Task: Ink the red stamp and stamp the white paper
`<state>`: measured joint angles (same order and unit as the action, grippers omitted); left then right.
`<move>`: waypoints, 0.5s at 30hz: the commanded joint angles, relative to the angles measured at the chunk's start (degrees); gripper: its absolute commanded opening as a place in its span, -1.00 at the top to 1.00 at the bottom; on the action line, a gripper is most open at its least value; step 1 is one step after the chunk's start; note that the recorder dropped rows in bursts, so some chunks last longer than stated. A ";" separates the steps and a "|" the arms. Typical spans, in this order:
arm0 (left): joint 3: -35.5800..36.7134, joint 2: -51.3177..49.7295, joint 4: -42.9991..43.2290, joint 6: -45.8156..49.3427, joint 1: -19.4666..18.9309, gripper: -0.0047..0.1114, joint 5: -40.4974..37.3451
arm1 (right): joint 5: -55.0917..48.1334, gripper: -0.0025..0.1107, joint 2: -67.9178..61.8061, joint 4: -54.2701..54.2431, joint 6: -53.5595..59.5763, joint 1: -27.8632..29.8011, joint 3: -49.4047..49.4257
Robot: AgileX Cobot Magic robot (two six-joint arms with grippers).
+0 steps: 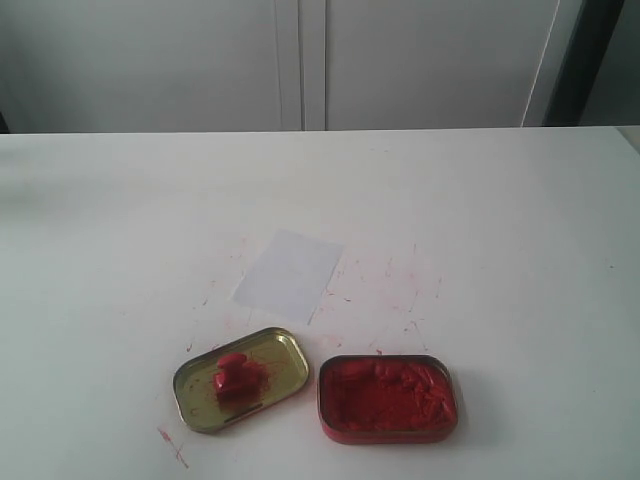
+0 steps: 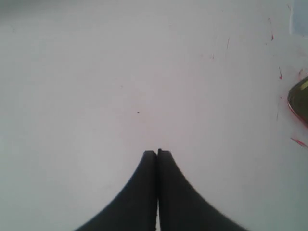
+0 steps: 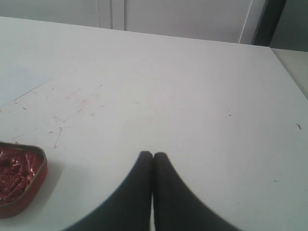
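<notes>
Exterior view: the red stamp [image 1: 234,377], a small paste-smeared T-shaped block, rests in the gold lid [image 1: 195,395], probably to spare the table. The left gripper [image 2: 157,153] and right gripper [image 3: 153,155] are pressed together, empty, well apart from it. The paste tin [image 3: 36,187] lies near the right gripper, the white paper [image 1: 288,271] farther off.

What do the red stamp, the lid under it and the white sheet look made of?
Red stamp: likely plastic, solid red, slight sheen. Lid: thin metal, seemingly; gold finish glints at its raised rim. White paper: matte paper, thin, lying flat.
</notes>
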<state>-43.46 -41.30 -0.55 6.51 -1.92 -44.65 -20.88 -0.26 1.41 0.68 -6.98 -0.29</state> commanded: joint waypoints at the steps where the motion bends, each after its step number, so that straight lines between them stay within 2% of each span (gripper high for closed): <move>1: -3.32 -5.61 -1.74 -0.23 0.38 0.92 -4.78 | 0.93 0.96 0.26 0.14 -0.14 0.20 0.29; 10: -10.11 -17.41 -4.96 1.05 0.52 0.92 -10.64 | 0.93 0.96 0.26 0.14 -0.14 0.20 0.29; 13: -10.90 -20.56 -5.03 1.46 2.78 0.92 -11.31 | 0.93 0.96 0.26 0.14 -0.14 0.20 0.29; 15: -11.54 -24.45 -4.05 1.46 7.29 0.92 -11.41 | 0.93 0.96 0.26 0.14 -0.14 0.20 0.29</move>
<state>-54.34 -63.52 -4.44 7.53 2.48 -54.77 -20.88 -0.26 1.41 0.68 -6.98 -0.29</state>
